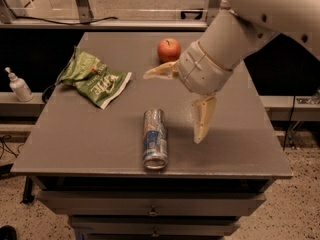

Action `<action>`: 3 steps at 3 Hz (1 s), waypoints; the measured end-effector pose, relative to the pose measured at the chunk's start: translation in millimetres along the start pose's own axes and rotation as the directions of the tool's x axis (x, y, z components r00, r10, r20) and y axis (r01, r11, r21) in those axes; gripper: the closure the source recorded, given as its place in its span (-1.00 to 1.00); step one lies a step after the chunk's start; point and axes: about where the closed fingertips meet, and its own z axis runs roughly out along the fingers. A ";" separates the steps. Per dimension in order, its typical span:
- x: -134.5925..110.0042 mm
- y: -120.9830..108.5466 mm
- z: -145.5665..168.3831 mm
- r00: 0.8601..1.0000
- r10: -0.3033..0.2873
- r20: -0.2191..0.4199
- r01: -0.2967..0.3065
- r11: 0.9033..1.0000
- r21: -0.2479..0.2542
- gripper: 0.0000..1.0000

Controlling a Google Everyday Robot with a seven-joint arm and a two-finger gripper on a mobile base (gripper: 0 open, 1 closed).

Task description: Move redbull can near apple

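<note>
The redbull can (155, 138) lies on its side near the front edge of the grey table (75, 134), silver with blue panels, its long axis running front to back. The apple (169, 49) sits upright near the back middle of the table. My gripper (172, 106) hangs above the table just right of the can, between the can and the apple. It is open and empty, one cream finger (161, 72) pointing left below the apple and the other finger (202, 119) pointing down to the right of the can.
A crumpled green snack bag (92, 78) lies on the table's left side. A white pump bottle (19, 85) stands on a lower shelf at the far left. Drawers (150, 211) run under the table front. A metal frame stands behind the table.
</note>
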 end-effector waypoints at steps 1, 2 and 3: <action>-11.5 -7.0 22.5 0.990 -0.143 0.020 0.144 0.988 -0.063 -1.00; -25.1 -1.6 42.4 0.955 -0.296 0.019 0.296 0.948 -0.117 -1.00; -31.2 6.9 51.2 0.905 -0.426 -0.009 0.421 0.896 -0.145 -1.00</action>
